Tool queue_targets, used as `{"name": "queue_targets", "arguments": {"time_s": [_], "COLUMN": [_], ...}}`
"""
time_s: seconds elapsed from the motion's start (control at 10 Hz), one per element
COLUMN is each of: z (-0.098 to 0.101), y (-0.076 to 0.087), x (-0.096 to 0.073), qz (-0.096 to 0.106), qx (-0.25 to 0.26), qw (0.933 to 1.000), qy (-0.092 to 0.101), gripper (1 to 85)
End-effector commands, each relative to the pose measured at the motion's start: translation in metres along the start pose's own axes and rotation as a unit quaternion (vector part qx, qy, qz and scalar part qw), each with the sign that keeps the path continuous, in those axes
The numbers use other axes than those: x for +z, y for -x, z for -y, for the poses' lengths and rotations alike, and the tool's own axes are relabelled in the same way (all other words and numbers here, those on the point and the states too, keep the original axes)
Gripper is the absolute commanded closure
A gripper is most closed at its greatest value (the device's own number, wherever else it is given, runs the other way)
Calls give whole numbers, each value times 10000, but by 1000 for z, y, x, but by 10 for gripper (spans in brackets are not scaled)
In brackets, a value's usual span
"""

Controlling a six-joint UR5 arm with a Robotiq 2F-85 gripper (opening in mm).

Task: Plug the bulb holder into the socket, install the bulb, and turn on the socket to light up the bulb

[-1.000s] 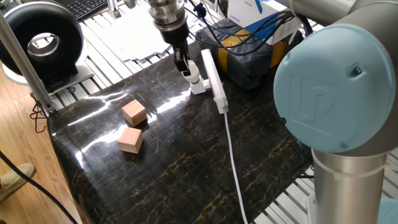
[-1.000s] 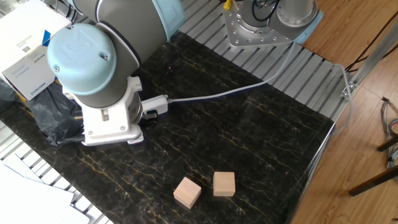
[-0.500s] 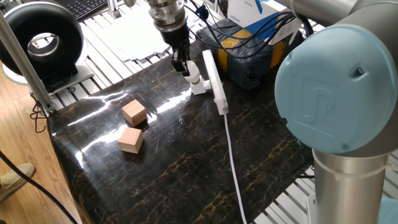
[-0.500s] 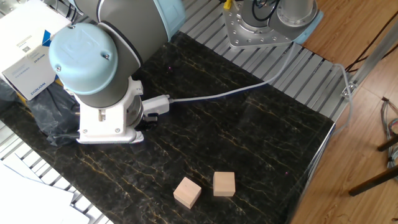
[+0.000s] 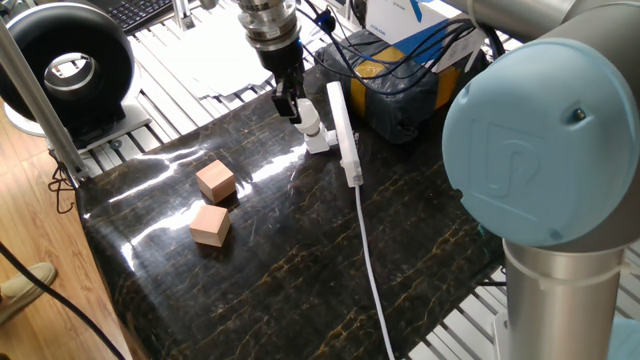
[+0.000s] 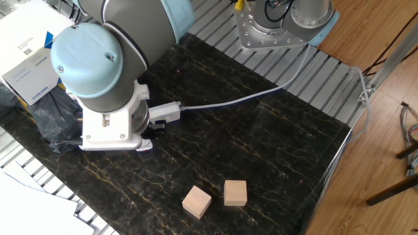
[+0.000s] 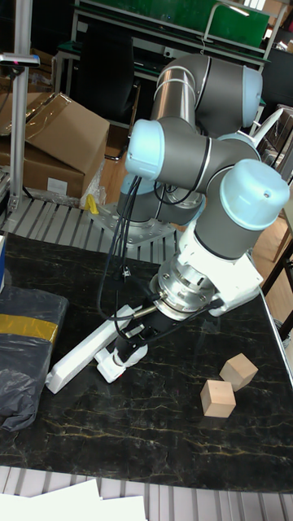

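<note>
You are working over a glossy dark tabletop point(image 5: 300, 260), which looks slick, so expect light parts to be sliding on it. The socket point(image 5: 340, 130) is lying near the far edge, a long stiff plastic strip with its cable point(image 5: 372, 270) trailing toward you; it is probably light enough to be shifting under a sideways push. Just beside its middle, the holder point(image 7: 112, 365) is sitting on the tabletop, a small hard white piece, best taken across its flat sides. Your gripper point(image 5: 287, 105) is hanging right at its top, where a white cylinder, likely the bulb point(image 5: 309, 118), is standing; treat that as fragile. I cannot tell whether the jaws are clamped or apart.
</note>
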State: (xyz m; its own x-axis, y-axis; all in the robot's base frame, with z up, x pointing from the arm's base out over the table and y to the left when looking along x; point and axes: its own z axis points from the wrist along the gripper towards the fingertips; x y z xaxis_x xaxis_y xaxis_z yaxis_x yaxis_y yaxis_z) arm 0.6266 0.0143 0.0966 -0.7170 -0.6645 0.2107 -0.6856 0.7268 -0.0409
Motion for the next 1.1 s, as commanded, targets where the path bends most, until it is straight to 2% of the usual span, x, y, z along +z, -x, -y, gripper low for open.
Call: {"name": "queue_targets", "arguments": {"time_s": [0.0,0.1,0.2,0.4,0.5,0.9,1.0], "z": [4,1,3,-12,-13,-18,-16], "y": [4,4,2,1,-1,-5,-6], "x": [-2,-3,-5,-8,-7,0,-1], "qz": [69,55,-2,-13,-27,4,-13], "qx": [-533,-772,-1038,-1311,-1486,-1840,-1857], "qw": [9985,9970,9945,9913,9888,9827,9824], "qy": [-92,-61,-118,84,102,228,187], "gripper": [190,190,193,210,233,273,320]}}
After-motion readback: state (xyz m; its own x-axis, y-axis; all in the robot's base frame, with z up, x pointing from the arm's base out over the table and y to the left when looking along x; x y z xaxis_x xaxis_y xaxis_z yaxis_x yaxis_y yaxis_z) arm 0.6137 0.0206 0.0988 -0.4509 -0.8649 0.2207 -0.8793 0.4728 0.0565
